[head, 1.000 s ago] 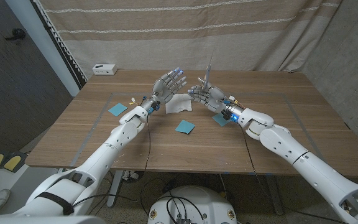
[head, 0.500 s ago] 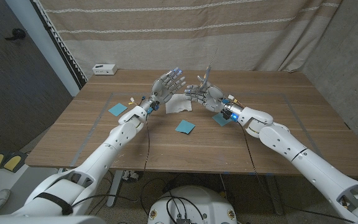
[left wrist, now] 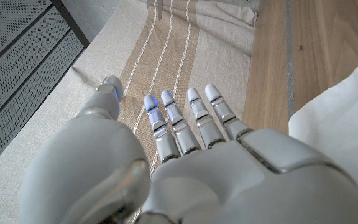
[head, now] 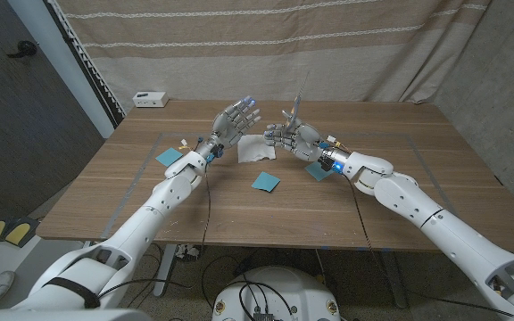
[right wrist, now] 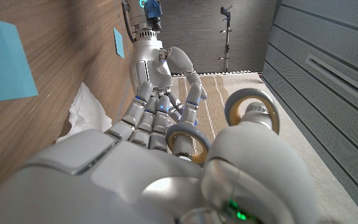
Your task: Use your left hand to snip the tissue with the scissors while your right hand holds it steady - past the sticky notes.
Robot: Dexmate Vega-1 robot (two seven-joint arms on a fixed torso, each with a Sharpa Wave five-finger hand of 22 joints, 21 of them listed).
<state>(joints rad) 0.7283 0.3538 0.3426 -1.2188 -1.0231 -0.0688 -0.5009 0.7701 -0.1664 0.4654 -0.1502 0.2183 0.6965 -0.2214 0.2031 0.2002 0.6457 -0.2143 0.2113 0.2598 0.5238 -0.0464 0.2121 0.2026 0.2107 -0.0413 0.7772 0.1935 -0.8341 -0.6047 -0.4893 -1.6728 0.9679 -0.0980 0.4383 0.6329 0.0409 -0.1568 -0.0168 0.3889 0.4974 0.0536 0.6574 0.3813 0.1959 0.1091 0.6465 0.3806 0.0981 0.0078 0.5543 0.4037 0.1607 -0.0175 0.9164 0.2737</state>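
Lab test bay: curtain backdrop (head: 266, 45), wooden table (head: 239, 209), dark acoustic panels (head: 16, 98).

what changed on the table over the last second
The left hand drifted slightly left, away from the right hand, fingers still spread and holding nothing. The right hand kept the scissors, blades up, dipping briefly. The tissue and sticky notes stayed put.

matt wood table (head: 391, 192), soft paper tissue (head: 255, 152), glossy scissors (head: 298, 102)
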